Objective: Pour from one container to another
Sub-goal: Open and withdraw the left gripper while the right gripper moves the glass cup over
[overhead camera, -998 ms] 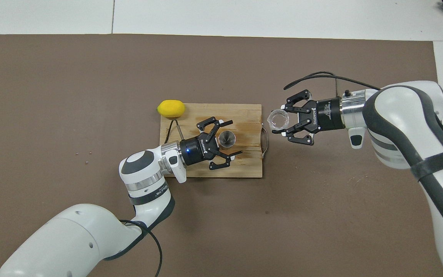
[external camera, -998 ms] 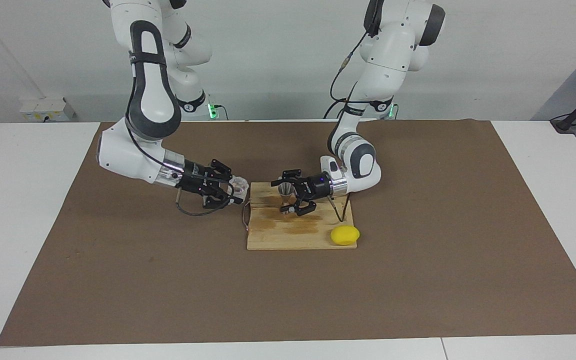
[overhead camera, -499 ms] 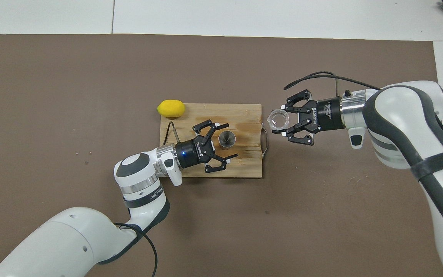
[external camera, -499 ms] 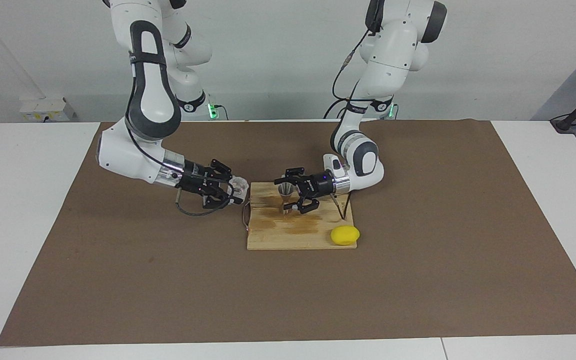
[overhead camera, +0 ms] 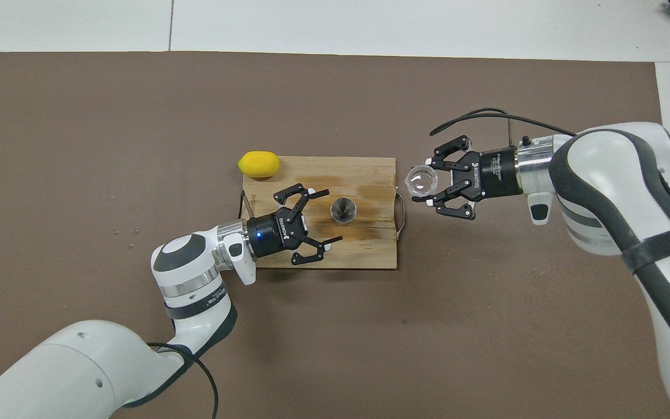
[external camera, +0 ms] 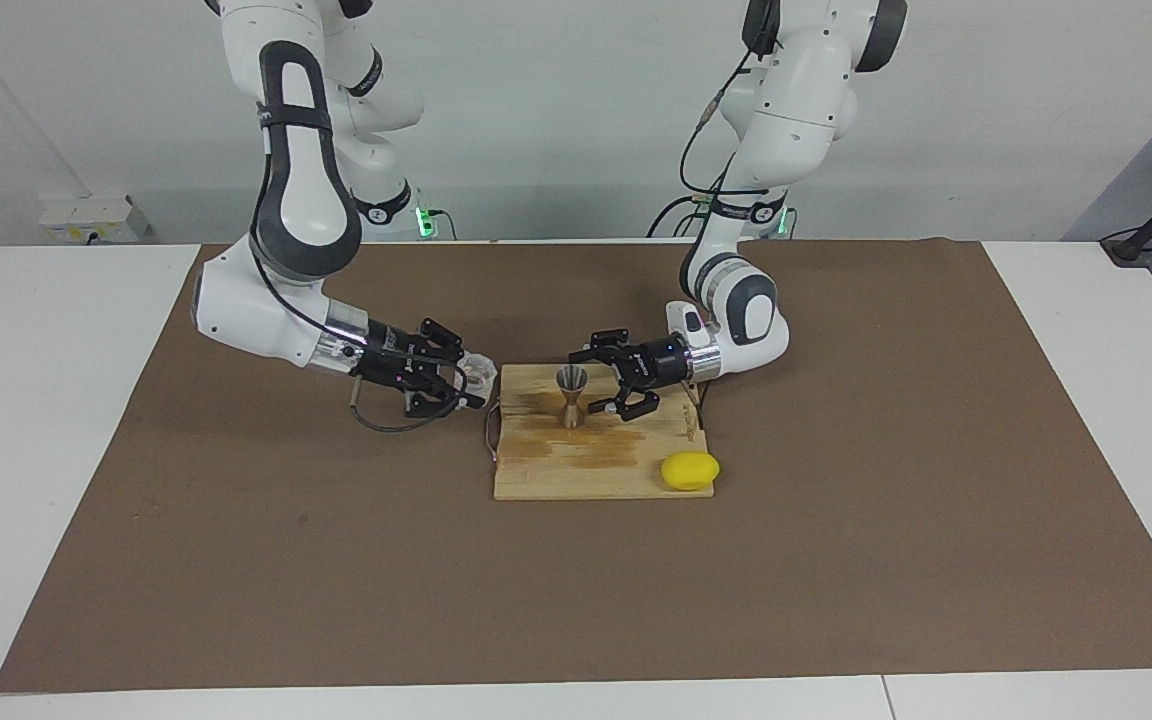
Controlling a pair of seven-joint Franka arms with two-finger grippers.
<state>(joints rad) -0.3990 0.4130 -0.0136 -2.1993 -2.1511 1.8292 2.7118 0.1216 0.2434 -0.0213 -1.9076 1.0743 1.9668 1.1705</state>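
Observation:
A steel hourglass jigger (external camera: 571, 396) (overhead camera: 343, 209) stands upright on the wooden board (external camera: 586, 470) (overhead camera: 370, 247), with nothing touching it. My left gripper (external camera: 599, 382) (overhead camera: 324, 215) hovers low over the board beside the jigger, toward the left arm's end. It is open and empty. My right gripper (external camera: 474, 376) (overhead camera: 422, 181) is shut on the clear faceted glass tumbler (external camera: 479, 368) (overhead camera: 421, 179). It holds the tumbler mouth-up well above the mat, off the board's end with the metal handle (overhead camera: 400, 208).
A yellow lemon (external camera: 690, 471) (overhead camera: 259, 164) lies at the board's corner farthest from the robots, toward the left arm's end. The board shows wet stains. A few tiny specks (overhead camera: 124, 231) sit on the brown mat.
My left gripper, open around the jigger a second ago, has drawn back toward the left arm's end, leaving the jigger standing. The right gripper has held still with the tumbler.

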